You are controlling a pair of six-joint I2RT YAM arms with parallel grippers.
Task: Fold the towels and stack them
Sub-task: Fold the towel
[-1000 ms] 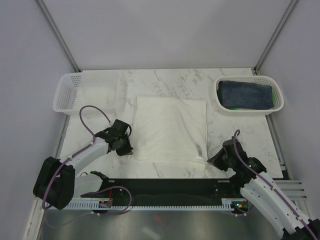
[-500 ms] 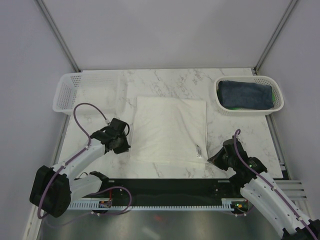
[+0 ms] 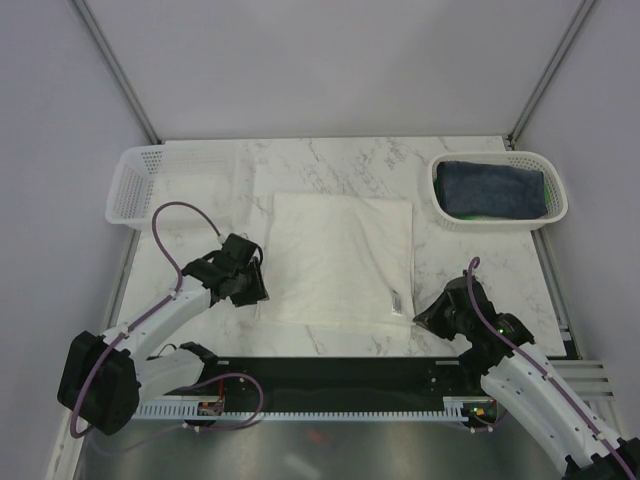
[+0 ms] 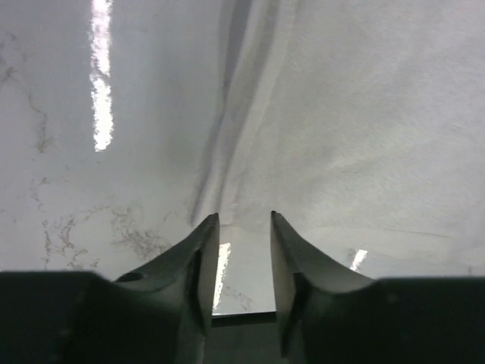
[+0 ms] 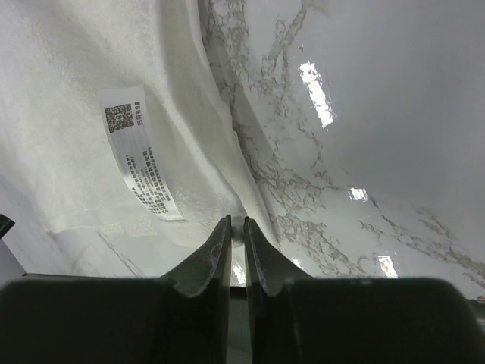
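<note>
Since half a second ago, the left gripper [image 4: 244, 221] has edged toward the near-left corner of the cream towel [image 3: 340, 255], jaws apart. The right gripper [image 5: 237, 221] pinches its near-right corner. In the right basket [image 3: 500, 226], the navy towel [image 3: 492, 187] hides nearly all of the green towel [image 3: 470, 213]. White marble table [image 3: 350, 165], grey walls [image 3: 320, 70].

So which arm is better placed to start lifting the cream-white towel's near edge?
Right. The right gripper is shut on the cream-white towel at its near-right corner. The left gripper is open, with the towel's edge just ahead of its fingertips, ungripped.
</note>
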